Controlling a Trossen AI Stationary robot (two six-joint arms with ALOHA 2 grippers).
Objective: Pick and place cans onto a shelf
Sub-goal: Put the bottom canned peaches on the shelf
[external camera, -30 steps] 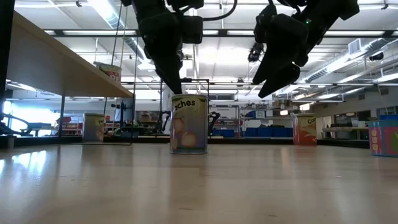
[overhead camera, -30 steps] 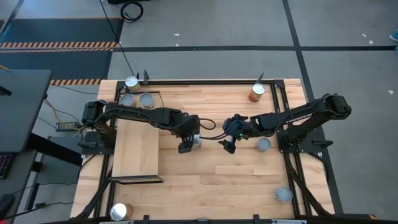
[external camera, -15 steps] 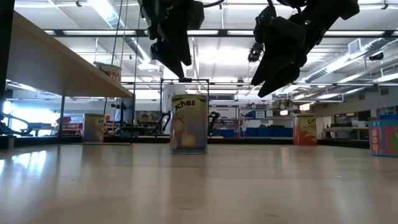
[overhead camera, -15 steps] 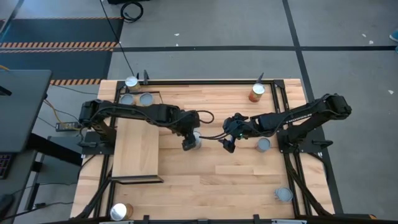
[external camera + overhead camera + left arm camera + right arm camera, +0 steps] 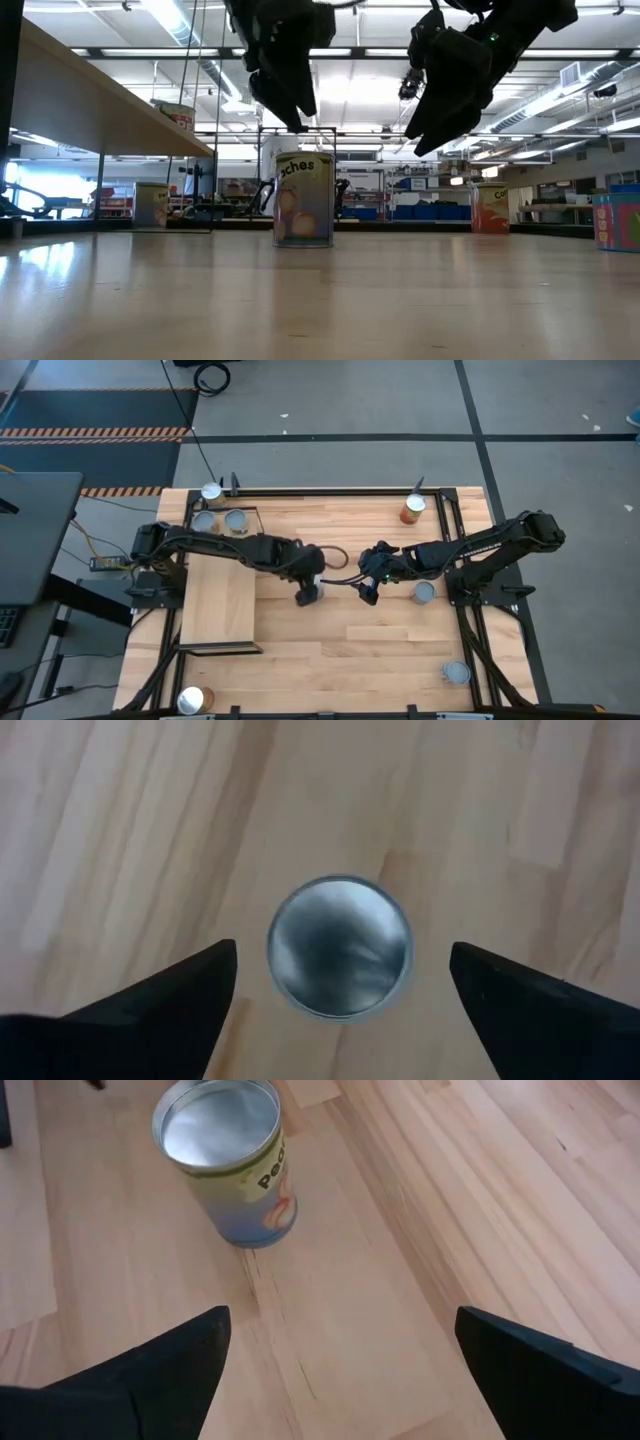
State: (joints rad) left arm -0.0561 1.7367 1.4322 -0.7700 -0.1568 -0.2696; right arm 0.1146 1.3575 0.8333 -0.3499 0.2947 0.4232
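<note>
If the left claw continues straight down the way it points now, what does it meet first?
Probably the can standing upright on the table: its silver top lies between the open fingers of the left claw, which hangs above it.

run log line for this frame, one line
left gripper: open, above upright can mid-table | right gripper: open, hovering beside | can: not grasped

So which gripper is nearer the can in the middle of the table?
Left. The left gripper hangs directly above the can, open, jaws either side of its top without touching. The right gripper is off to the can's side, also raised and open.
</note>
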